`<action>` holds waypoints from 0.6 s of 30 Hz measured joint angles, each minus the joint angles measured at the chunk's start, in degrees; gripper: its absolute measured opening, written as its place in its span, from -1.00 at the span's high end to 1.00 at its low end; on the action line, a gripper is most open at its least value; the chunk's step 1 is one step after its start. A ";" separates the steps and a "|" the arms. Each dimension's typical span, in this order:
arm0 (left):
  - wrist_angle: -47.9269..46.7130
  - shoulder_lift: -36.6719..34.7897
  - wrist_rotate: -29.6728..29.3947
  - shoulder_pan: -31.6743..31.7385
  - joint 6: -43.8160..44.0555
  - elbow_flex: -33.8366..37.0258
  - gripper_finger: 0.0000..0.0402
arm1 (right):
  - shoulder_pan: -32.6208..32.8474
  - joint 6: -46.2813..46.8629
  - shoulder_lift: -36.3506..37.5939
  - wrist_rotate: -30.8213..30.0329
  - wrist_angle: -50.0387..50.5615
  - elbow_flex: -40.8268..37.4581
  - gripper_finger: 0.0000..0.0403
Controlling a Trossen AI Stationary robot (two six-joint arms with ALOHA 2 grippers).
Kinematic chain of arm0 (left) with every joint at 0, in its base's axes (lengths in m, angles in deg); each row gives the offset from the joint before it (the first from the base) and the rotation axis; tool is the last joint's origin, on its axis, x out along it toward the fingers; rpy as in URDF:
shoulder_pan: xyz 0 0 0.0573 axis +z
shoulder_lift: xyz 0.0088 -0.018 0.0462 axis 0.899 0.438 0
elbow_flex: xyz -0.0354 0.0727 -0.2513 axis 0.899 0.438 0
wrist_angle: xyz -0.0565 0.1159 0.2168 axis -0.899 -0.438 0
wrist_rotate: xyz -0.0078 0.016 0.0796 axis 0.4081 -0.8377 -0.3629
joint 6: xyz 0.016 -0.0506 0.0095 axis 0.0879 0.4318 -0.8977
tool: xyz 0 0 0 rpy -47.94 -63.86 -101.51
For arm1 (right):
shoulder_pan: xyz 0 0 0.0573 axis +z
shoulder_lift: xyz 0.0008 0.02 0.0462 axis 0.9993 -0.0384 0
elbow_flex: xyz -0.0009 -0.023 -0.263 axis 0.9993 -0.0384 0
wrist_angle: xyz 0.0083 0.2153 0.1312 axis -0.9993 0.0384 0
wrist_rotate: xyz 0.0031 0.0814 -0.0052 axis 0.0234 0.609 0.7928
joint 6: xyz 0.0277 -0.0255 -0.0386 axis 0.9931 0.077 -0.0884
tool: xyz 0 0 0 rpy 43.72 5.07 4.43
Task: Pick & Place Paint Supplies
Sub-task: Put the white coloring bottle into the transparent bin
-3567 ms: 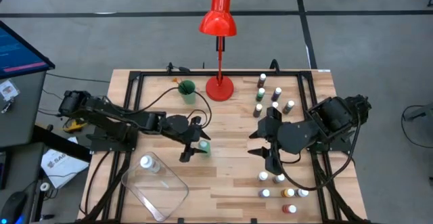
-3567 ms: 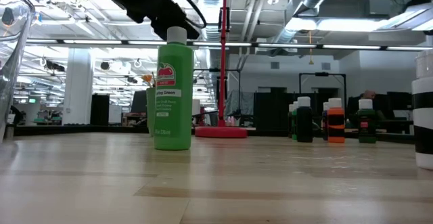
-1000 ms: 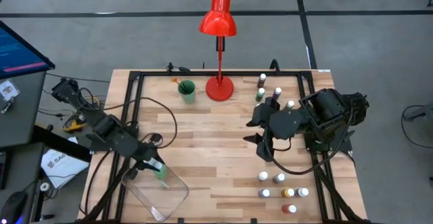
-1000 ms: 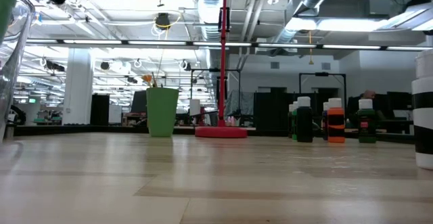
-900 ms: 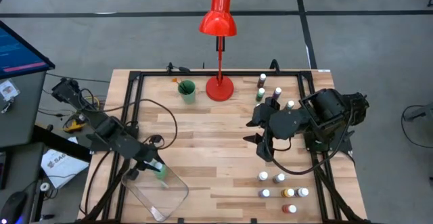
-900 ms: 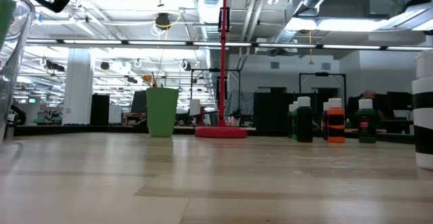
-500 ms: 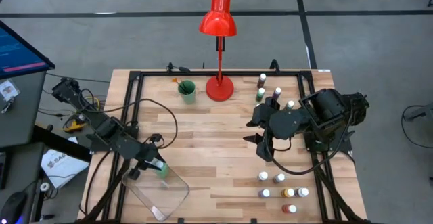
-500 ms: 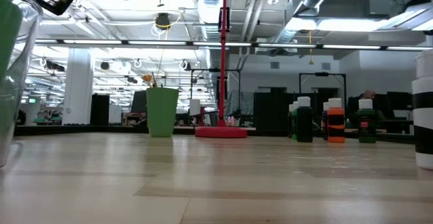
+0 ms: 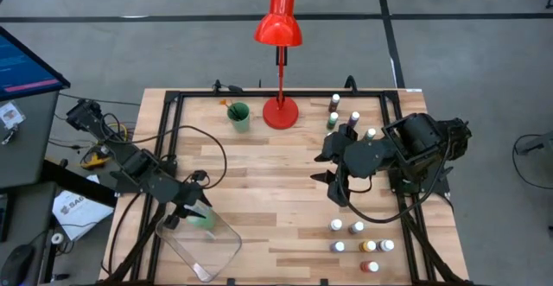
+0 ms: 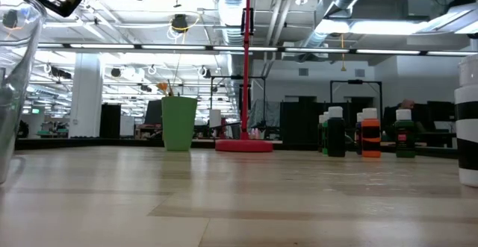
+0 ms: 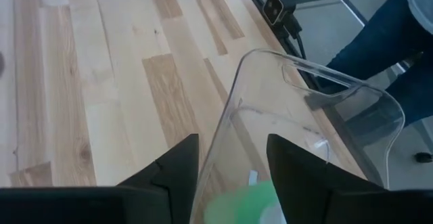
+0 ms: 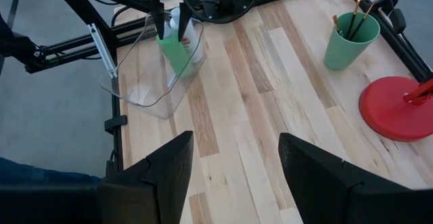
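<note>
So far we see one green bottle (image 12: 177, 51) in the tray (image 9: 226, 250), between the left gripper (image 9: 197, 211)'s parted fingers (right gripper (image 9: 332, 177) wide, empty); small bottles (image 9: 358, 237) remain out.

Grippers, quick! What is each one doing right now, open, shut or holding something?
Left gripper: open, fingers either side of the big green bottle in the clear tray.
Right gripper: open, holding nothing, above the table's middle.

Left gripper (image 9: 192, 213) fingers parted, low; right gripper (image 9: 333, 172) fingers spread, raised.
</note>
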 joint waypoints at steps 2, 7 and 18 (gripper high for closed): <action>-0.02 0.01 0.01 0.00 0.02 0.00 0.15 | 0.00 0.00 0.00 0.00 0.00 0.00 -0.06; 0.76 -1.50 0.01 0.00 1.42 -0.67 0.15 | 0.01 -0.11 0.00 0.00 0.00 0.00 -0.06; 2.21 -2.65 -2.93 0.07 2.01 -15.29 0.15 | -0.28 4.06 -0.04 0.00 5.99 0.04 -0.06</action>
